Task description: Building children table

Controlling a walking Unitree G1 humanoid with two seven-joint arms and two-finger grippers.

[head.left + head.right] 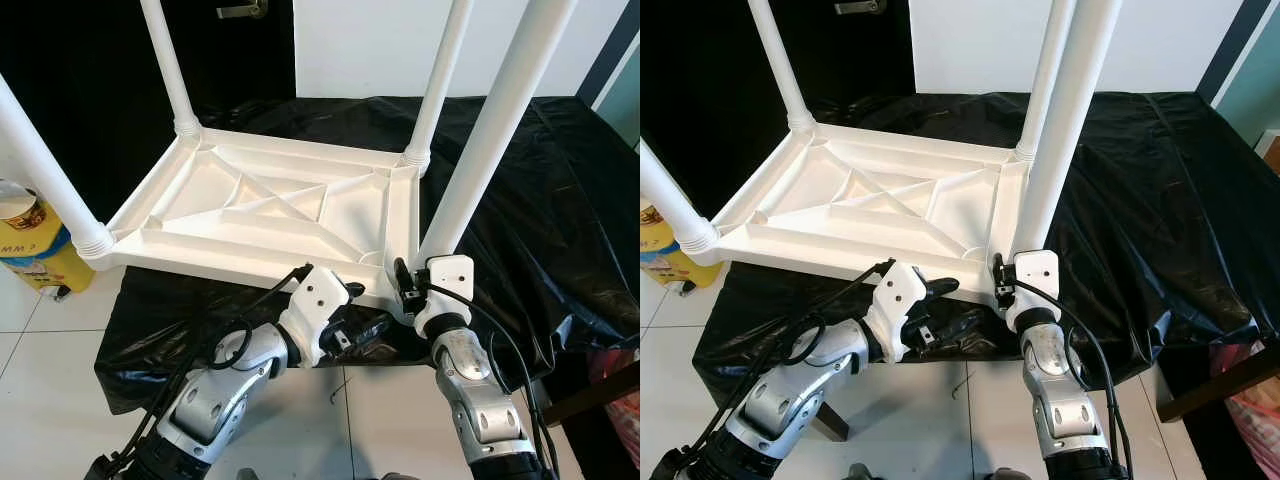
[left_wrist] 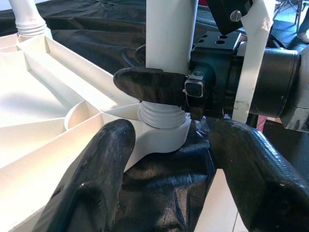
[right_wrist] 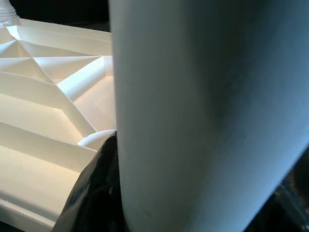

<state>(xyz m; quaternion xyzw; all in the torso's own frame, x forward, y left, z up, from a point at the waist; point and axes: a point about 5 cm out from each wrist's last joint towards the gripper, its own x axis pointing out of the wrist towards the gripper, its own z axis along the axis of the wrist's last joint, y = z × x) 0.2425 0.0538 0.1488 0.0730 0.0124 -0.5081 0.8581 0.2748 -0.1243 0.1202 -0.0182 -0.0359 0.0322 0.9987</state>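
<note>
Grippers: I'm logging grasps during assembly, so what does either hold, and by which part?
Right gripper clasps the near-right table leg just above its threaded base; left gripper is open, holding nothing.

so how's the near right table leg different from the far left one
The near right leg has the right gripper clamped around it just above its socket; the far left leg stands free. The near right leg looks thicker, being closer to the camera, and the left gripper hovers open by its corner. Both are white, upright and seated in the tabletop.
</note>
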